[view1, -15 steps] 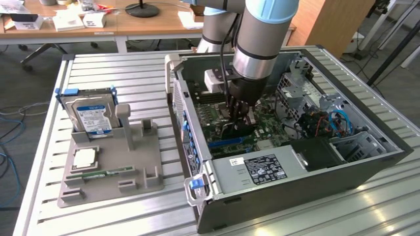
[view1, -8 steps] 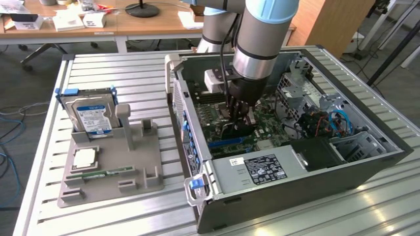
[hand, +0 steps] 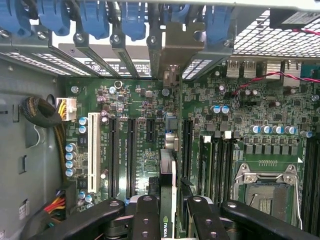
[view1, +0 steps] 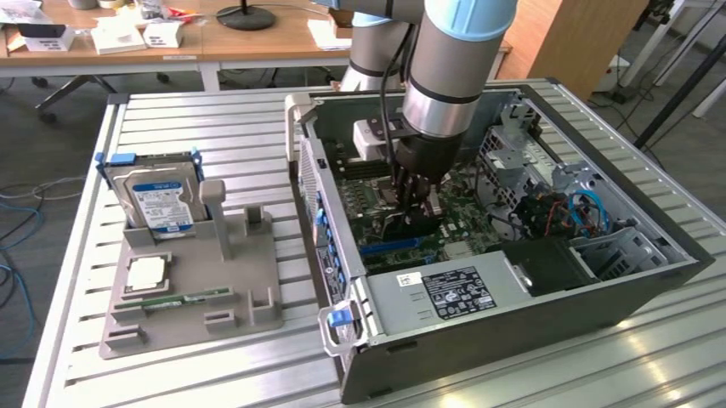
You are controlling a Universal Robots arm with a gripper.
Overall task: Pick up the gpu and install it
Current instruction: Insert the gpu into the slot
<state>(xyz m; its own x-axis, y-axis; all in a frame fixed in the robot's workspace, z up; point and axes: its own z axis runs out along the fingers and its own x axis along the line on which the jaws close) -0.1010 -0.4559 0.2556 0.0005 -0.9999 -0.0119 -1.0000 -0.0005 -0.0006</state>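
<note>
My gripper (view1: 416, 202) is down inside the open computer case (view1: 635, 280), above the green motherboard (view1: 465, 212). It is shut on the gpu (hand: 168, 165), which I see edge-on between the black fingers (hand: 145, 215). The card stands upright over the board's long slots (hand: 131, 150). Its metal bracket (hand: 175, 45) reaches the rear slot openings beside the blue latches (hand: 132, 20). From the exterior view the gpu (view1: 416, 228) is a dark piece just under the fingers, close to the board; I cannot tell whether it sits in a slot.
On the exterior view's left, a grey fixture (view1: 193, 280) holds a blue-labelled hard drive (view1: 159, 200), a processor (view1: 148, 274) and a green memory stick (view1: 176, 298). A power supply (view1: 448, 293) lies along the case's near edge. An empty processor socket (hand: 267, 187) and cables (hand: 50, 125) flank the card.
</note>
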